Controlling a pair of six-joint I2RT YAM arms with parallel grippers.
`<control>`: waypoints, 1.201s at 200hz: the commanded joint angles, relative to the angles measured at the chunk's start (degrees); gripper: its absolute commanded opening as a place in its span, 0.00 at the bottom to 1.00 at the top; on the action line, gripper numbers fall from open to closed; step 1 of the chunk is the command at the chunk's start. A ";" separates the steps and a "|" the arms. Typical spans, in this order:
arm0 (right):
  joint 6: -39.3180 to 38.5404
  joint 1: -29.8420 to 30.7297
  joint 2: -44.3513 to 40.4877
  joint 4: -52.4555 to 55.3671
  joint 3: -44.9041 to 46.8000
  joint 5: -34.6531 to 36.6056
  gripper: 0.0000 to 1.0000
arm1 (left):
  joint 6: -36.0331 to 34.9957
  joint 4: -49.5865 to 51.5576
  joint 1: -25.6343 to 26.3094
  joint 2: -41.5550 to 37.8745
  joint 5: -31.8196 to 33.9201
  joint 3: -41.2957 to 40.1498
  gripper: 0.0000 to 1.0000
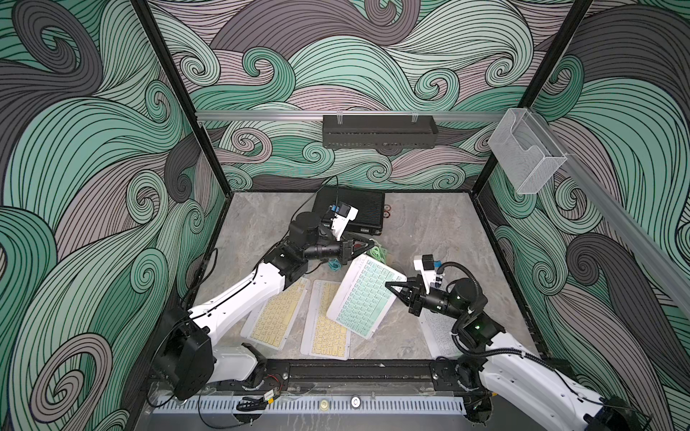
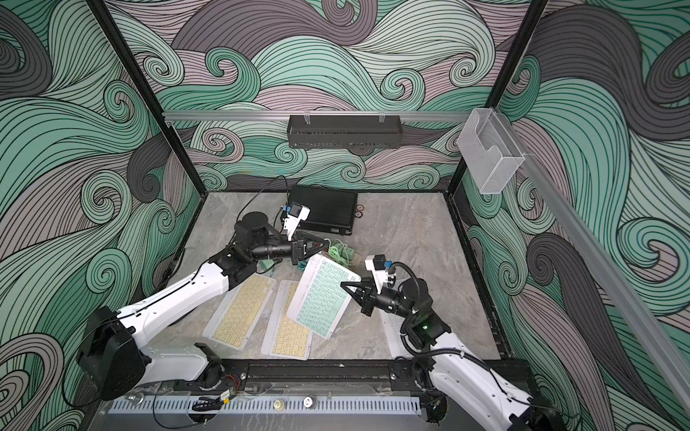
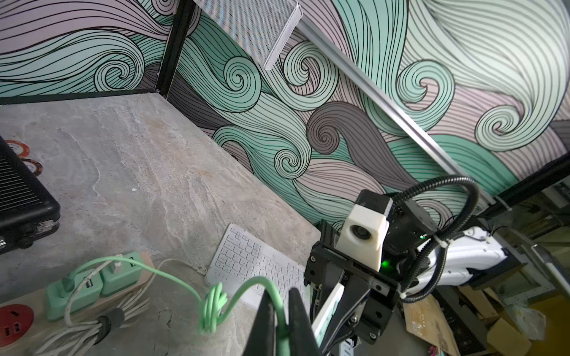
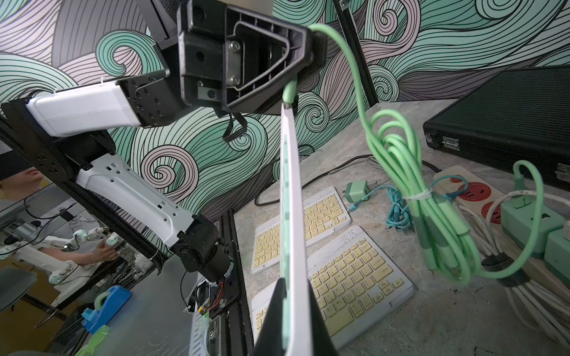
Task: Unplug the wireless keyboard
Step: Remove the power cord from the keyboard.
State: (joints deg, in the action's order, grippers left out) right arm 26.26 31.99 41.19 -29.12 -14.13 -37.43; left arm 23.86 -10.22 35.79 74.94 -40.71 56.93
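Mint-green keys are making the wireless keyboard (image 1: 364,294) easy to pick out, so we're starting there. It's hanging tilted above the middle of the grey stone-look table (image 1: 429,231). In both top views its near end is overlapping one of the two yellow-keyed keyboards (image 1: 326,324) lying flat underneath.

We're seeing the right gripper (image 1: 387,285) pinching the edge of the wireless keyboard nearest the right arm. In the right wrist view its fingers (image 4: 271,323) are squeezing in tight on either face of that thin white slab, so that side is clamped on solid.

Over at the far end, the left gripper (image 1: 372,244) is reaching in with its jaws closed down on the green cable (image 4: 398,160), just behind the connector. In the right wrist view the connector tip is touching the far corner of the wireless keyboard. Honestly, we're not managing to tell whether it's seated in the port or only resting against it.

From the left gripper the green cable is looping down into a tied-up coil that's dangling in the air. It's then running on to a green charger (image 4: 530,225) plugged into the power strip (image 4: 472,192), the one with red sockets. That strip is lying just in front of the black case (image 1: 349,209) at the back of the table.

We're also spotting a white keyboard (image 3: 253,262) lying flat, partly under the right arm.
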 commanded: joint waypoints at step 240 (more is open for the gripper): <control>-0.59 1.13 3.87 11.81 -2.66 0.20 0.00 | -4.80 -3.38 -0.01 -2.99 5.78 3.68 0.00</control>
State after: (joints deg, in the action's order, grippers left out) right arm 25.69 32.53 43.53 -24.12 -16.47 -36.05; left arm 13.82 -5.08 37.23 74.98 -34.61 59.27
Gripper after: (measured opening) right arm 0.082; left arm 0.082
